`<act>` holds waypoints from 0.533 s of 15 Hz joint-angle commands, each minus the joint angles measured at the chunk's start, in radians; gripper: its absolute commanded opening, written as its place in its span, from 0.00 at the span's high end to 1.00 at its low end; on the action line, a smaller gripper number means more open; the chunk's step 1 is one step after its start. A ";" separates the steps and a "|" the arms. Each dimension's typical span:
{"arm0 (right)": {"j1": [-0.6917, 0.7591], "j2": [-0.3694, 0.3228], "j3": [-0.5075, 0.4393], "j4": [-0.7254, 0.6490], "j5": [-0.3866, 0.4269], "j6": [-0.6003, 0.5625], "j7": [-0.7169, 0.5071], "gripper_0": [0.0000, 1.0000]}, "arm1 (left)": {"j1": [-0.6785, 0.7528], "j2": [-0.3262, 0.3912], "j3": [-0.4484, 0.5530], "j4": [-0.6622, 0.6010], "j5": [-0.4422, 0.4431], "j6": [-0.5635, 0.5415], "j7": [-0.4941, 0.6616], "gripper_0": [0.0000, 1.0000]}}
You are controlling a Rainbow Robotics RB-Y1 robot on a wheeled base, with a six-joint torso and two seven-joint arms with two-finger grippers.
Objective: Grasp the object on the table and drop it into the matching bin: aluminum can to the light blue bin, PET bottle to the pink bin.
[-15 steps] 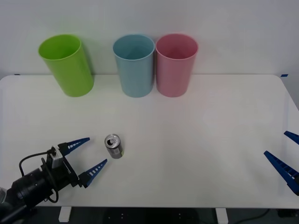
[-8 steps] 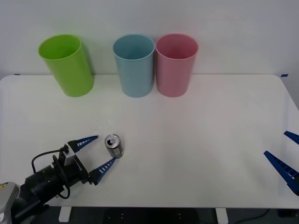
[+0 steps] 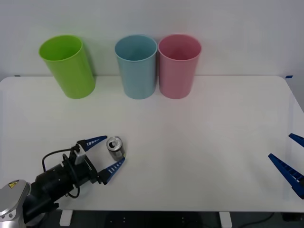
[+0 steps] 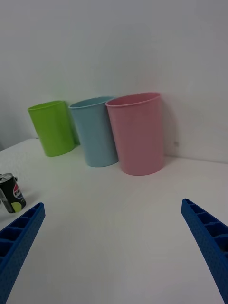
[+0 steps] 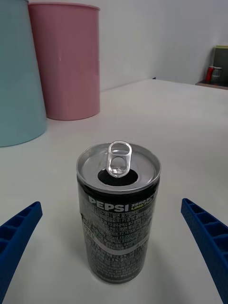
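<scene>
A small aluminum can (image 3: 115, 148) stands upright on the white table (image 3: 199, 142), front left; its opened pull-tab top and dark printed side show in the left wrist view (image 5: 118, 209), and it shows small in the right wrist view (image 4: 11, 192). My left gripper (image 3: 107, 154) is open, its blue fingers either side of the can without touching it. The light blue bin (image 3: 136, 66) and the pink bin (image 3: 178, 65) stand side by side at the table's back. My right gripper (image 3: 290, 159) waits open at the table's right edge.
A lime green bin (image 3: 68, 66) stands at the back left, apart from the other two. The table's front edge lies just below my left arm. Wide bare tabletop stretches between the can and the bins.
My left gripper has slid forward and to the right, from beside the can to straddling it with open fingers. The can and the right arm have not moved.
</scene>
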 commanded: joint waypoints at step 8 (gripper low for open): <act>0.000 0.000 0.000 0.000 0.000 0.000 0.000 0.00 | -0.060 -0.019 -0.018 0.069 -0.016 0.009 -0.015 0.00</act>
